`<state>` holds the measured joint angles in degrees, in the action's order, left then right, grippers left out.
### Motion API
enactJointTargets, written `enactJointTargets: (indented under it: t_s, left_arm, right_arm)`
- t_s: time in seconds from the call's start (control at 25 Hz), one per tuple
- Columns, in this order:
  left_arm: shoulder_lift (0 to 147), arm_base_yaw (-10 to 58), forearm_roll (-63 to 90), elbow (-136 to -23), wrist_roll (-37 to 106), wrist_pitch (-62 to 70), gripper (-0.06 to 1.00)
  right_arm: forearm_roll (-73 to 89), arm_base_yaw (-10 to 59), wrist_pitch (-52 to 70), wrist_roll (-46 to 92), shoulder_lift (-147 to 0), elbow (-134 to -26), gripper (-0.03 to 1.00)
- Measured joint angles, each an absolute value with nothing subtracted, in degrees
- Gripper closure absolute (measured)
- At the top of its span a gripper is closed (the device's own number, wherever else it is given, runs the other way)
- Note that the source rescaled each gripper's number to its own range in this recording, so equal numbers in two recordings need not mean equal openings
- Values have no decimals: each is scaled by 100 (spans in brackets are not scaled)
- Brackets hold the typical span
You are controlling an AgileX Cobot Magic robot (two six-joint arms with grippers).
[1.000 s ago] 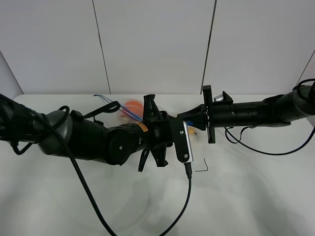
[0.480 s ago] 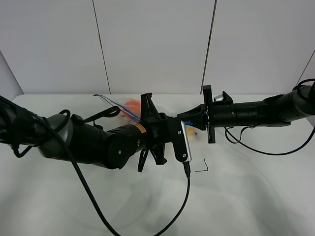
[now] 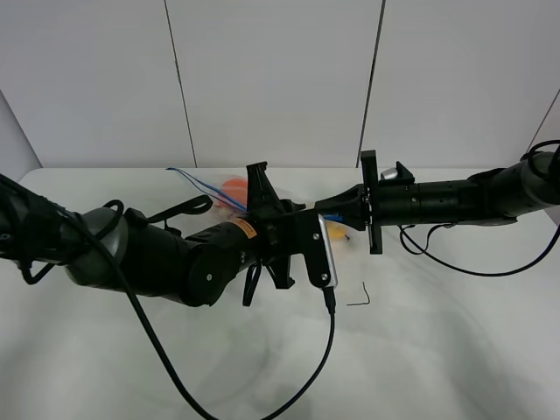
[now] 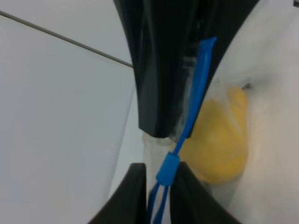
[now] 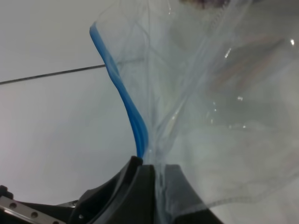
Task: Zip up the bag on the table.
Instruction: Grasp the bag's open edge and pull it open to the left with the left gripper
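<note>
Blue zipper strip (image 5: 130, 107) edges the clear, crinkly bag (image 5: 210, 93), and both hands meet on it at the far middle of the white counter (image 3: 437, 332). From the high camera most of the bag hides behind the left arm. An orange item (image 3: 232, 185) shows through the plastic on that arm's far side, and the left wrist camera catches a yellow item (image 4: 219, 140) inside the bag beside the strip.

The right hand (image 5: 154, 163) has its fingers pressed together, pinching the strip and the plastic just beside it. The left hand (image 4: 159, 166) faces it, its two fingers standing close with a slim gap. The strip passes through that gap, and the blue slider (image 4: 167, 169) sits at their tips. Whether the pads actually press the strip I cannot tell.

On the counter, nearer the high camera, lies a small black bent mark (image 3: 367, 293).
</note>
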<state>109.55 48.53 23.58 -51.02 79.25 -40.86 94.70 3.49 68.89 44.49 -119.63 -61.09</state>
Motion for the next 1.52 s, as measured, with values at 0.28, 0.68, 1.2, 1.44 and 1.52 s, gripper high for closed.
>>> enactJointTargets:
  t_s: [0.28, 0.68, 1.2, 1.44, 1.52]
  left_arm:
    - [10955, 4888, 1878, -4941, 7923, -4203, 82]
    - [10955, 4994, 1791, -4922, 7911, -4247, 82]
    - [10955, 4939, 1785, -4922, 7771, -4247, 82]
    - [10955, 4922, 1753, -4922, 7695, -4247, 83]
    - [10955, 4922, 1748, -4915, 7683, -4247, 91]
  right_arm:
    - [9460, 349, 6889, 4449, -11963, -6109, 97]
    - [9448, 349, 6889, 4449, -11963, -6109, 97]
    - [9448, 349, 6889, 4449, -11963, -6109, 97]
    - [9454, 349, 6889, 4449, -11963, -6109, 97]
    - [9454, 349, 6889, 4449, -11963, -6109, 97]
